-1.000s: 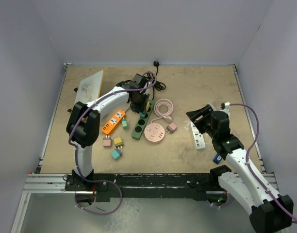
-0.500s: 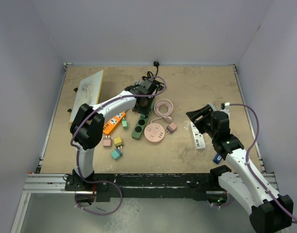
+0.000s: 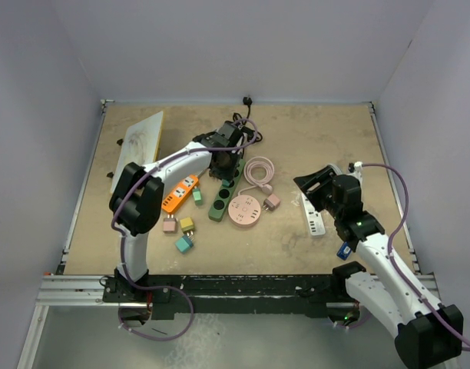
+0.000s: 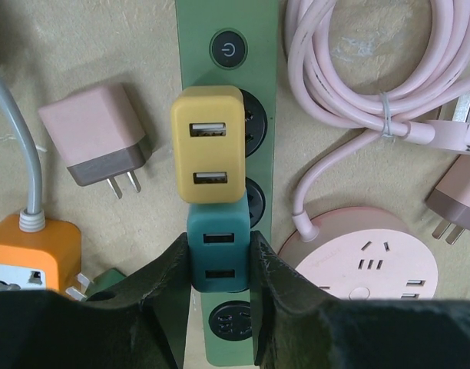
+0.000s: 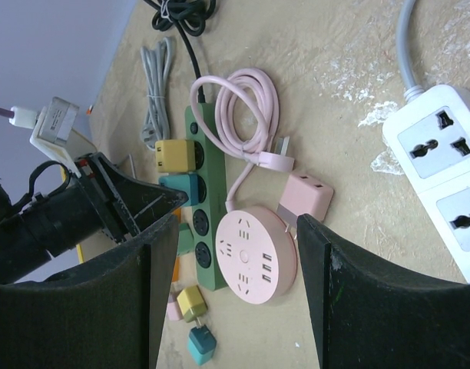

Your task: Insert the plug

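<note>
My left gripper is shut on a teal plug that sits on a socket of the green power strip, right below a yellow plug seated in the strip. In the top view the left gripper is over the strip's far end. The right wrist view shows the teal plug and yellow plug side by side on the strip. My right gripper is open and empty, raised right of the pink round socket.
A pink round socket with coiled pink cable, loose pink plugs, an orange strip, a white strip, small plugs, black cable and a board lie around.
My left gripper moved down slightly over the strip's far end with the teal plug. The right arm has barely moved.
</note>
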You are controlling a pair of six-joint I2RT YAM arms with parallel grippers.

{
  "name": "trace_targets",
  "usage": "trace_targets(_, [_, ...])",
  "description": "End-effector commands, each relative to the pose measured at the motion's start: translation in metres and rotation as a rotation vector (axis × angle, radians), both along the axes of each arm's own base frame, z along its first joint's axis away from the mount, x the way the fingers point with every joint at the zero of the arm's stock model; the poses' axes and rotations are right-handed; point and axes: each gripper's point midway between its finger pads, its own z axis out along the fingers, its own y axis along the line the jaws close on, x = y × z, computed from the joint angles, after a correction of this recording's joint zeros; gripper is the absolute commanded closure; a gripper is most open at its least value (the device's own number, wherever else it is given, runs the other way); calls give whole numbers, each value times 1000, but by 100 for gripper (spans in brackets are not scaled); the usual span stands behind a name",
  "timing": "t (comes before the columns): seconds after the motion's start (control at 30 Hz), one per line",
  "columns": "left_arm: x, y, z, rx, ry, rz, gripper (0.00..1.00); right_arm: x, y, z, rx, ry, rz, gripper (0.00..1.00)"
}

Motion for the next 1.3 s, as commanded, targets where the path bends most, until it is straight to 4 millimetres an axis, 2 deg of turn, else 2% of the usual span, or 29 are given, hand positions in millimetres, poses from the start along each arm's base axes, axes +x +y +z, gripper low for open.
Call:
trace_targets(0.0, [-61,47,-136,199,308,16,100,6,3,13,17,-45,5,35])
trace_targets(0.1, [-58,43,-128,179,286,33,100,6,1,12,11,-45,0,35])
trace_targets(0.2, [-46,34,-102,137,237,53,100,6,1,13,11,-47,-2,35])
trace_targets(0.27, [-36,26,-77,99,193,58,97,6,1,12,11,-44,0,35])
trace_targets(0.4, [-15,9,-20,19,93,52,76,5,3,11,16,-38,6,35])
trace_targets(0.43, [-8,3,1,-9,53,49,74,5,3,12,19,-39,7,35])
trace_targets(0.47, [-6,2,11,-11,35,50,71,5,4,13,23,-41,8,35])
trace_targets(0.6, [6,-5,78,-86,-111,56,60,5,3,15,22,-46,7,35])
trace_targets(0.67, [6,-3,99,-114,-151,57,51,6,2,16,12,-50,7,35])
trace_targets(0.73, [2,-3,114,-142,-175,45,46,7,2,16,-4,-48,10,35])
trace_targets(0.93, [-3,6,156,-236,-327,69,44,15,4,13,-91,-37,67,31])
trace_targets(1.07, [-7,16,198,-368,-506,112,43,29,7,6,-225,-44,151,31])
trace_targets(1.2, [-26,28,229,-504,-650,122,43,37,22,-19,-300,39,260,31])
trace_targets(1.27, [-37,35,238,-565,-707,126,43,38,31,-31,-333,77,279,31])
